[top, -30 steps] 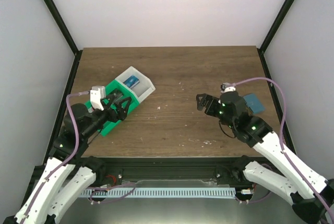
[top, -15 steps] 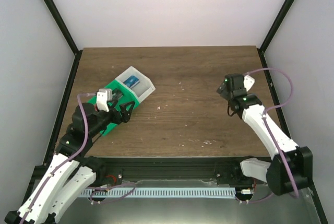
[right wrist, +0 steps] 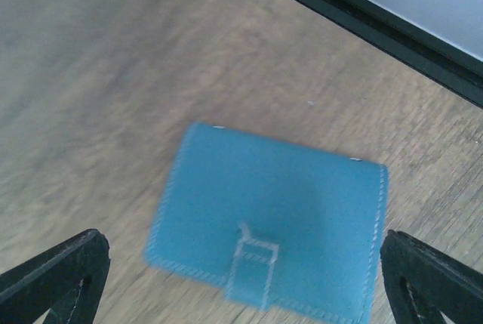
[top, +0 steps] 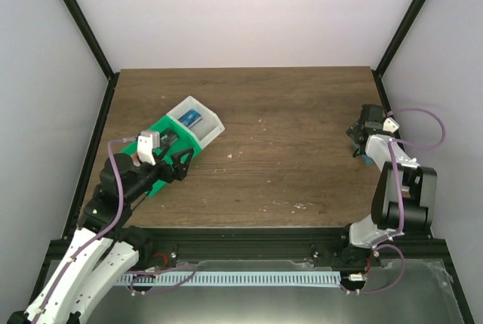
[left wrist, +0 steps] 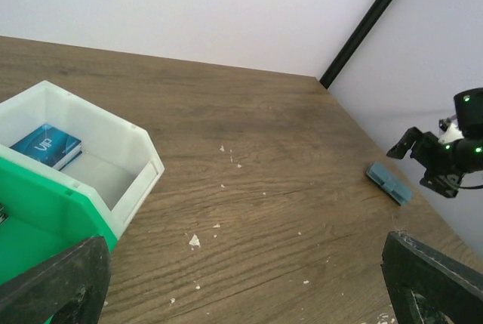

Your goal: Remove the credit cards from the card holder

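Left gripper (top: 178, 159) stood wide open and empty, the green-and-white tray (left wrist: 136, 177) just under its left finger. Right gripper (left wrist: 423, 164) was likewise fully spread and empty. The card holder (right wrist: 272, 218) lay closed on the table (left wrist: 287, 188) between and beyond its fingers, untouched.

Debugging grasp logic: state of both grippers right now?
Left gripper: open, holding nothing.
Right gripper: open, holding nothing, over the card holder.

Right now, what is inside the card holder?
The card holder lies closed on the table below the right claw. Only its blue outside and strap show; anything inside is covered.
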Tool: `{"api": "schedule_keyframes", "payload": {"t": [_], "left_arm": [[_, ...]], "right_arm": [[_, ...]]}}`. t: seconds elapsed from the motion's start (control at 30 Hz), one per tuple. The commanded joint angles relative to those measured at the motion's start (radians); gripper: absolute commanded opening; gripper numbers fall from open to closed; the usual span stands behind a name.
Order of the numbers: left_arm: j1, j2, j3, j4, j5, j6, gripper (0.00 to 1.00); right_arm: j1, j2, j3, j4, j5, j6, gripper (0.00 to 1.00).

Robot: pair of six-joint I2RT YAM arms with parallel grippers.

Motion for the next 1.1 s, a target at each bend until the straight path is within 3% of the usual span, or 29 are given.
{"api": "schedule_keyframes", "payload": {"t": [0.0,0.33,1.07], "left_arm": [[0.004,-0.014,-0.013,0.028,0.014,0.016,1.0],[0.005,-0.012,-0.021,0.04,0.05,0.025,1.0],[0.005,-0.004,-0.016,0.04,0.066,0.029,0.99]], "right_arm": [[-0.084,0.094,0.054,0.026,-0.04,-0.024,1.0],[-0.111,0.255,0.129,0.074,-0.193,-0.138,0.95],[-0.071,0.361,0.146,0.024,-0.252,-0.21,0.85]]}}
